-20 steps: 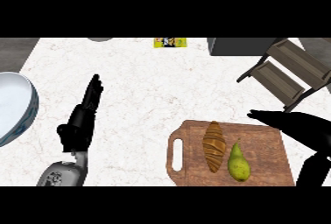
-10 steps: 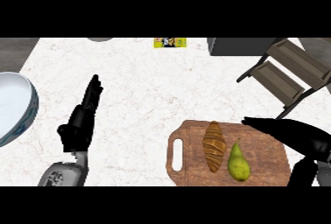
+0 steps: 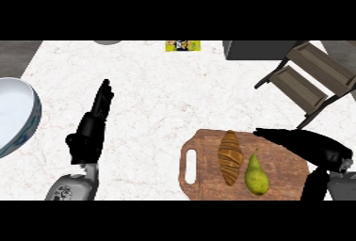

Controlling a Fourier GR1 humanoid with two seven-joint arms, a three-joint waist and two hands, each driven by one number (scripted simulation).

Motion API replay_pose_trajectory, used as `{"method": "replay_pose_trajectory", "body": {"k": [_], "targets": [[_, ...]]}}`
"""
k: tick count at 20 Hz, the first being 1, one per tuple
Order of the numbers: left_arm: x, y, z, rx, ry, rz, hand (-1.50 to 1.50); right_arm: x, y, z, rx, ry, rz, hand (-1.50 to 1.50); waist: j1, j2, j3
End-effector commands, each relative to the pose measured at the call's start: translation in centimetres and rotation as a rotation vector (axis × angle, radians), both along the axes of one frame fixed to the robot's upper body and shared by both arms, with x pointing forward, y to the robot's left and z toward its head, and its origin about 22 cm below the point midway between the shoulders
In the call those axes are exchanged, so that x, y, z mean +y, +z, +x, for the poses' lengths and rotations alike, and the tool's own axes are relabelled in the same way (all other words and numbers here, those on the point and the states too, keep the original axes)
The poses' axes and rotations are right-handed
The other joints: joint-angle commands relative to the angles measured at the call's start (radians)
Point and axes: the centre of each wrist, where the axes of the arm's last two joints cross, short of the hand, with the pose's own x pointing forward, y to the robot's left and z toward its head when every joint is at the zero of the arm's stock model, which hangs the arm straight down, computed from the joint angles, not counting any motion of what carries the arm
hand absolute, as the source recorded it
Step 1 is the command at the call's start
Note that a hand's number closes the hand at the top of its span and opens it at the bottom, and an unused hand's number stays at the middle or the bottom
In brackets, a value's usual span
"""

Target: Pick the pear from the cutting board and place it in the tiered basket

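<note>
A green pear [image 3: 256, 175] lies on the wooden cutting board [image 3: 285, 174] at the lower right, next to a brown croissant [image 3: 230, 157]. My right hand [image 3: 306, 143] hovers over the board's right part, fingers straight and pointing left, just right of and above the pear, holding nothing. The tiered basket [image 3: 309, 80] stands at the upper right, with slatted grey-brown shelves. At the left, my left hand [image 3: 93, 124] rests open, fingers pointing up the counter.
A large white bowl [image 3: 14, 115] sits at the left edge. A yellow packet [image 3: 183, 45] lies at the counter's far edge, beside a dark grey box [image 3: 259, 49]. White marble counter spreads between the hands.
My right hand has moved left and down over the cutting board, closer to the pear. The left hand, pear and croissant have not moved.
</note>
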Motion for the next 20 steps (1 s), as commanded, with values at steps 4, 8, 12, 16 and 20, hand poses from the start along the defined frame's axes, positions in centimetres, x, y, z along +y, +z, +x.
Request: {"method": "replay_pose_trajectory", "body": {"k": [4, 8, 12, 16, 20], "targets": [[1.0, 0.3, 1.3, 0.004, 0.002, 0.002, 0.0, 2.6, -1.5, 1.2, 0.024, 0.004, -0.01, -1.5, 0.001, 0.001, 0.0], [1.5, -0.8, 0.9, 0.005, -0.013, -0.006, 0.0, 1.9, -2.6, -0.1, 0.03, 0.011, -0.023, -1.5, -0.001, 0.0, 0.0], [0.5, -0.1, 0.0, 0.015, -0.007, 0.003, 0.0, 2.3, -3.4, -0.5, 0.021, 0.011, -0.021, -1.5, 0.0, -0.001, 0.0], [1.0, -1.2, -0.7, 0.009, -0.015, -0.018, 0.0, 3.4, -4.0, -1.0, 0.052, -0.005, -0.015, -1.5, 0.0, -0.001, 0.0], [0.6, 0.7, 0.4, -0.002, 0.004, 0.006, 0.0, 2.7, -4.6, 1.7, 0.05, -0.022, 0.003, -1.5, 0.002, 0.0, 0.0]]}}
